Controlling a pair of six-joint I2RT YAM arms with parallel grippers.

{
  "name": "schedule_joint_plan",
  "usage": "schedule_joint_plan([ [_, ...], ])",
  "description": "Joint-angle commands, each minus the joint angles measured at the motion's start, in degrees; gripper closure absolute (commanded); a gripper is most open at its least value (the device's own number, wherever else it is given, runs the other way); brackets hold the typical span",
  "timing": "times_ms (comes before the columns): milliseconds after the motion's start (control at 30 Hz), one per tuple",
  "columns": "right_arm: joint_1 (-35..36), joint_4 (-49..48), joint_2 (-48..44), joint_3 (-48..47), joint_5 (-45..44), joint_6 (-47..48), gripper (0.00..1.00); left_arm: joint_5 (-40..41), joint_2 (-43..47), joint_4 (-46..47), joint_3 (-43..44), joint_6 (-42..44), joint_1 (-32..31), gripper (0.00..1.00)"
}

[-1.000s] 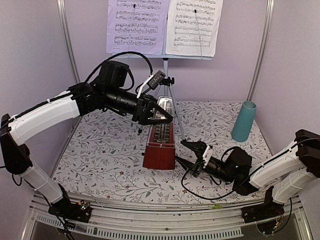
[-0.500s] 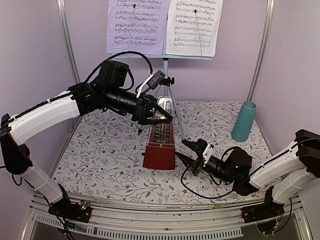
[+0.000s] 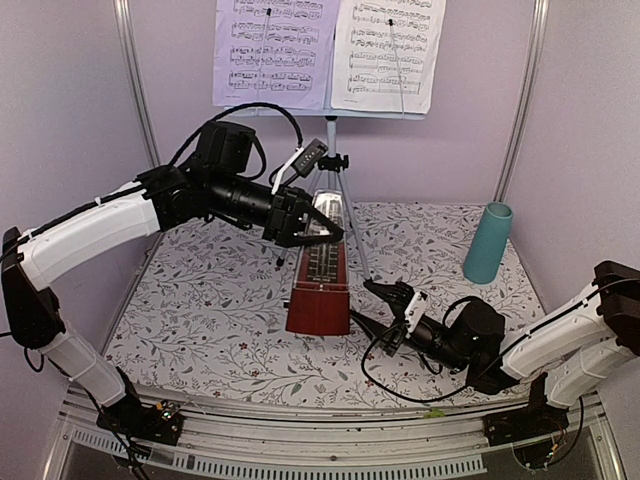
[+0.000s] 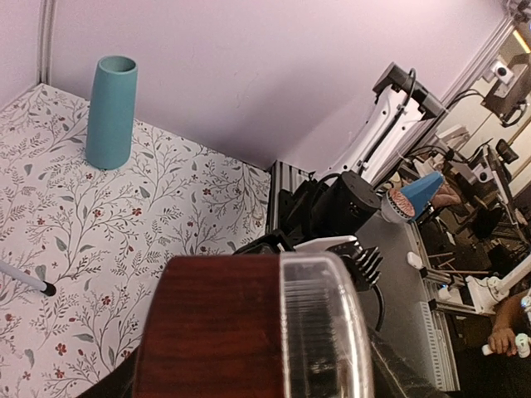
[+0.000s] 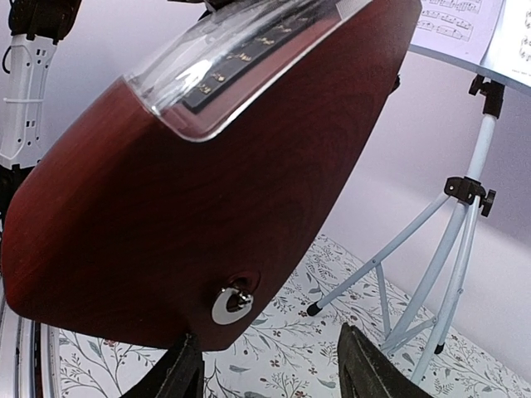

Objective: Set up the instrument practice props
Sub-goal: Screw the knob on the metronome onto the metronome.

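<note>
The music stand rises at the 12 o'clock edge of the table. Its sheet-music pages show printed staves too small for me to read. The metronome hangs above mid-table. My left claw, reaching from 10 o'clock, clamps its top. My right claw lies low at its 4 o'clock, fingers parted, the winding key just above them.

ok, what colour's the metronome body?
Dark red-brown wood grain; the metronome shows best in the right wrist view.

Left pincer clamped, right pincer parted low
</note>
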State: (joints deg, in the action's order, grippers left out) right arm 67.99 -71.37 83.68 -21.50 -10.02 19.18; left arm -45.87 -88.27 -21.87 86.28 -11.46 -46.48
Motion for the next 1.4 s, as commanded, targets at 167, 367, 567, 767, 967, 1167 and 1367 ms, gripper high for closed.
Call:
schedule_joint_plan([
  [167,0.5,-2.4,0.4,-2.9,-4.8,0.0,0.44,-2.7,0.5,5.0,0.0,-1.1,0.8,1.0],
  [367,0.5,-2.8,-0.1,-2.1,-5.3,0.0,0.5,-2.4,0.7,4.8,0.1,-1.0,0.9,1.0],
  [567,0.5,-1.8,-0.9,-1.5,-5.2,-0.1,0.59,-2.5,0.7,4.8,0.1,-0.9,0.9,1.0],
  [767,0.5,-1.9,-1.4,-0.7,-6.3,-0.3,0.6,-2.5,0.9,4.8,0.0,-0.9,0.9,1.0],
  [967,0.5,-1.9,-1.5,-0.6,-6.1,-0.7,0.63,-2.6,0.8,4.9,-0.1,-0.9,0.9,1.0],
  [1167,0.5,-1.7,-1.3,-0.9,-4.9,-0.8,0.66,-2.8,0.7,5.1,-0.1,-1.1,0.9,1.0],
  [1367,0.5,-0.4,-0.8,-1.6,-2.5,-0.9,0.68,-2.9,0.8,5.3,-0.2,-1.0,0.9,1.0],
])
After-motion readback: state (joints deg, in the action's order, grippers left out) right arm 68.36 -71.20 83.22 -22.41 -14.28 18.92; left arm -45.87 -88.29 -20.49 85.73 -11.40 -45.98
